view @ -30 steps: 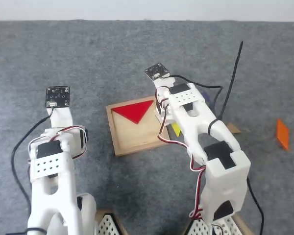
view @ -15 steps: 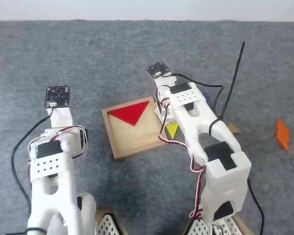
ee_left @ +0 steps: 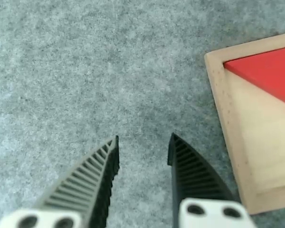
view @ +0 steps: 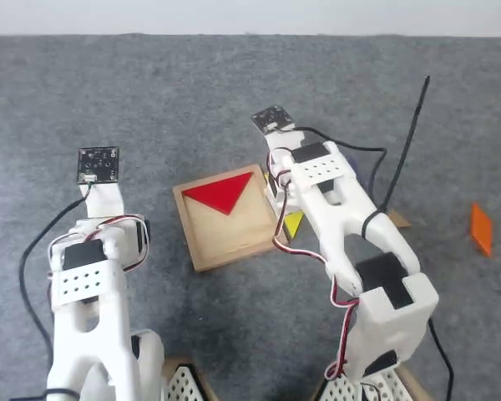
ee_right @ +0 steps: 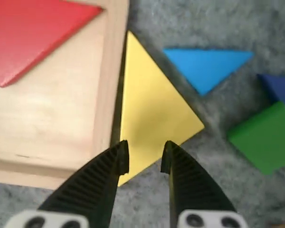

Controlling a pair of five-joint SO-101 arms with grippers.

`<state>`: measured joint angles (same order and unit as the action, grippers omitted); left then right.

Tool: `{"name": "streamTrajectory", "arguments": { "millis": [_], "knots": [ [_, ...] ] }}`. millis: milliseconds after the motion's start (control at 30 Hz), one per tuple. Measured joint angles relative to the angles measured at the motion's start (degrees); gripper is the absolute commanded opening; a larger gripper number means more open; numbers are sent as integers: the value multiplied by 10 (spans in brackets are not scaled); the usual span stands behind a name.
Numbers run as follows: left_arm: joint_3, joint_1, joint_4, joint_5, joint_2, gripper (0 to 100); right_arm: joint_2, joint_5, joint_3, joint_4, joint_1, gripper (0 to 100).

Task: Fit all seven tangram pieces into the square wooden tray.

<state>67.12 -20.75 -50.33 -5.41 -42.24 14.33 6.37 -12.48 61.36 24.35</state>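
The square wooden tray (view: 202,242) lies between the two arms, with a red triangle (view: 221,192) in its far corner. In the right wrist view the yellow triangle (ee_right: 152,109) lies on the mat with one long edge against the tray's rim (ee_right: 109,95). My right gripper (ee_right: 145,152) is open by a narrow gap, its tips over the yellow triangle's near edge. The yellow triangle (view: 294,222) peeks out from under the right arm. My left gripper (ee_left: 144,142) is open over bare mat, just beside the tray's rim (ee_left: 223,95).
A light blue triangle (ee_right: 206,64), a dark blue piece (ee_right: 282,88) and a green piece (ee_right: 268,135) lie on the mat beyond the yellow one. An orange piece (view: 481,228) sits far right. A black cable (view: 401,142) runs behind the right arm.
The tray has slid left and turned a little. The right arm has shifted slightly, and more of the yellow triangle shows beside it. The left arm has not moved.
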Motion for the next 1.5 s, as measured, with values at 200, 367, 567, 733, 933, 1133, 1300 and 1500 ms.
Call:
{"name": "streamTrajectory", "arguments": {
  "millis": [200,367,567,733,933,1133,1300,1500],
  "knots": [
    [0,0,0,0,0,168,0,1,-7,-11,0,288],
    [0,0,0,0,0,168,0,1,-25,-19,27,299],
    [0,0,0,0,0,168,0,1,-25,-23,32,299],
    [0,0,0,0,0,168,18,2,-25,-48,30,299],
    [0,0,0,0,0,168,44,18,-4,-45,26,299],
    [0,0,0,0,0,168,49,20,4,-40,25,302],
    [0,0,0,0,0,168,49,24,4,-33,25,303],
    [0,0,0,0,0,168,52,24,11,-23,11,303]
  ]
}}
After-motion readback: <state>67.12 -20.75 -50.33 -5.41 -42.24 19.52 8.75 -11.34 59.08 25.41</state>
